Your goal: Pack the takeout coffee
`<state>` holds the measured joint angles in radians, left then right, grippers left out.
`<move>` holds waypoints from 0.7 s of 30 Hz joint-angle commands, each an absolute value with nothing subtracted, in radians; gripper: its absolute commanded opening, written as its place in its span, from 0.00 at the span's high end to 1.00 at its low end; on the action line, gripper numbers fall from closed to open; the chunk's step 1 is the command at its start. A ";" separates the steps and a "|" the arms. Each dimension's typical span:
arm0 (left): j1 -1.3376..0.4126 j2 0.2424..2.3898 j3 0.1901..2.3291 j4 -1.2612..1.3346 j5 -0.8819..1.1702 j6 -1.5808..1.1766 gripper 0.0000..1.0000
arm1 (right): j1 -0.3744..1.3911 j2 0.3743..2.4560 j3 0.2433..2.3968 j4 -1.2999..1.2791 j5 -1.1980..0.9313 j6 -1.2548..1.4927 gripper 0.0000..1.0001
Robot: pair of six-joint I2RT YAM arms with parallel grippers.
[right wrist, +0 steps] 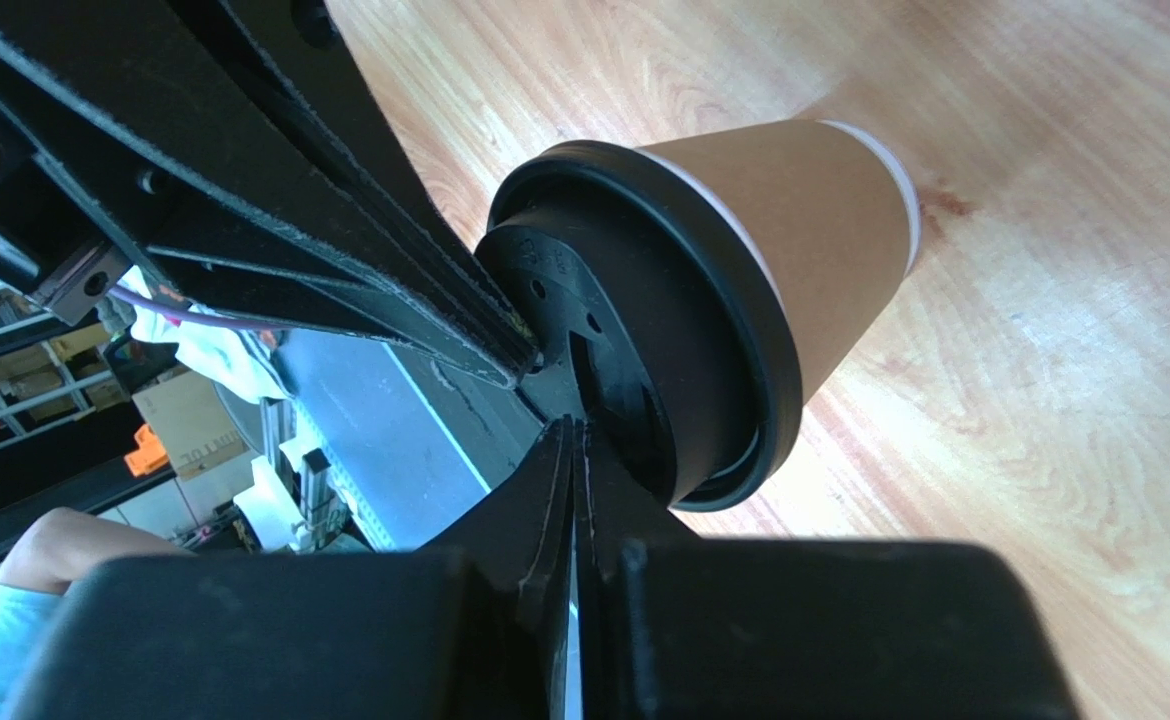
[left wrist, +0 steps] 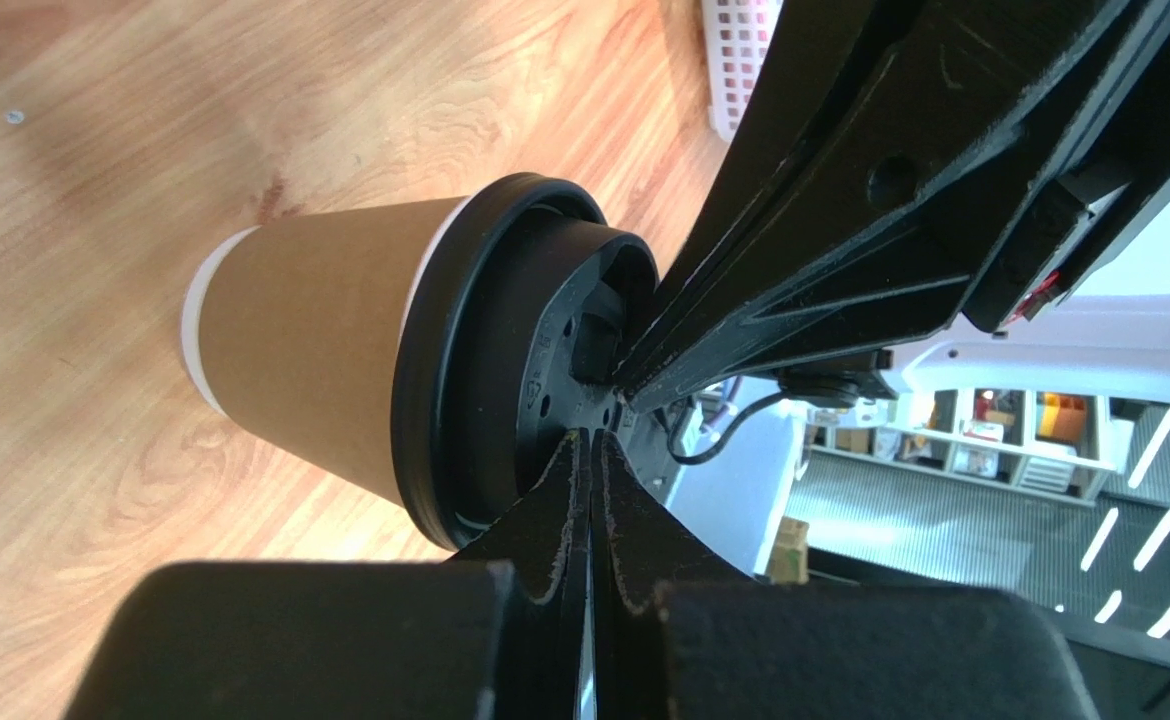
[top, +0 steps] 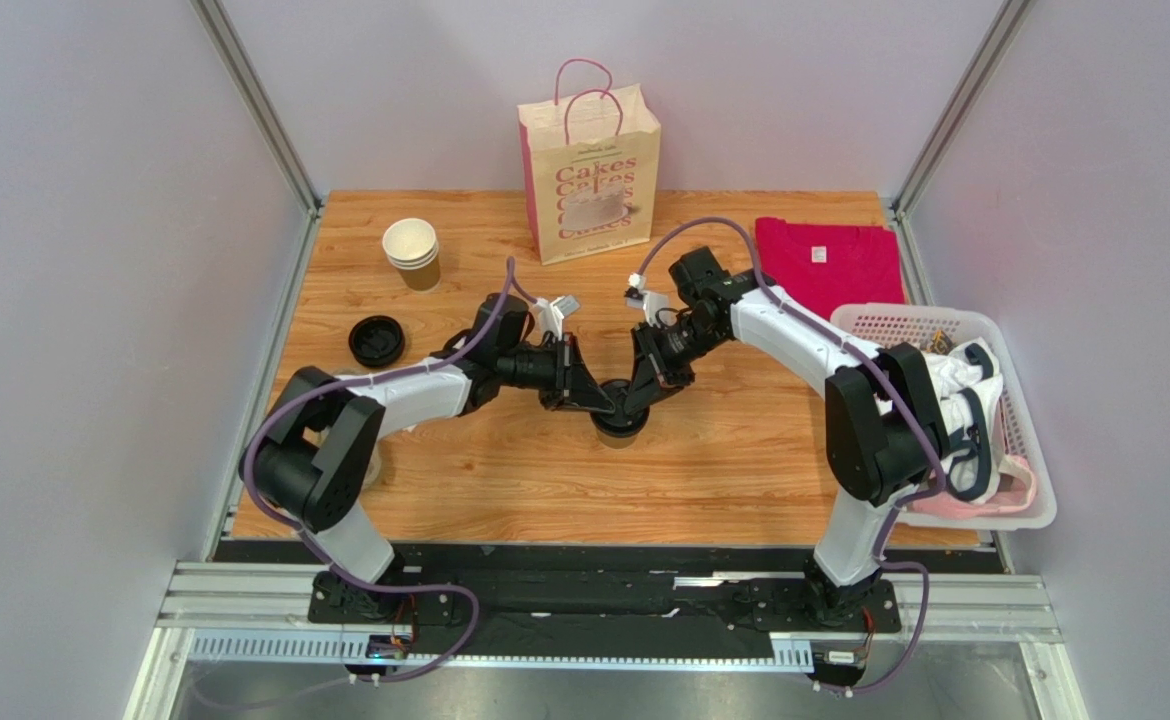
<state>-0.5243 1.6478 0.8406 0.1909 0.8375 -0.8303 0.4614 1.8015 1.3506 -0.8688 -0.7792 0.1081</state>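
Brown kraft takeout coffee (left wrist: 321, 353) stands lidded at the counter (top: 741, 450) centre. Left gripper (left wrist: 591, 447) and right gripper (right wrist: 570, 432) each have fingers closed together on nothing, tips touching its black lid (left wrist: 464, 375).

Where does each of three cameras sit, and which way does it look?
Top external: above and behind the arms, looking down on the wooden table, paper bag and both arms.
Left wrist: on the left arm, looking along the shut left gripper at the black lid of the coffee cup.
Right wrist: on the right arm, looking along the shut right gripper at that lid from the opposite side.
Shared: each wrist view shows the cup and the other gripper.
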 commanded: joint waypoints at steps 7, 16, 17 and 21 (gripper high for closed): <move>-0.523 1.755 0.839 0.107 0.770 -0.736 1.00 | 0.449 1.905 1.272 -0.778 -0.672 0.064 0.99; -0.494 1.836 0.822 0.124 0.776 -0.723 1.00 | 0.420 1.970 1.227 -0.724 -0.650 0.057 1.00; -0.491 1.838 0.819 0.127 0.776 -0.723 1.00 | 0.419 1.973 1.217 -0.719 -0.649 0.057 1.00; -0.489 1.847 0.816 0.135 0.772 -0.719 1.00 | 0.417 1.986 1.194 -0.692 -0.643 0.057 1.00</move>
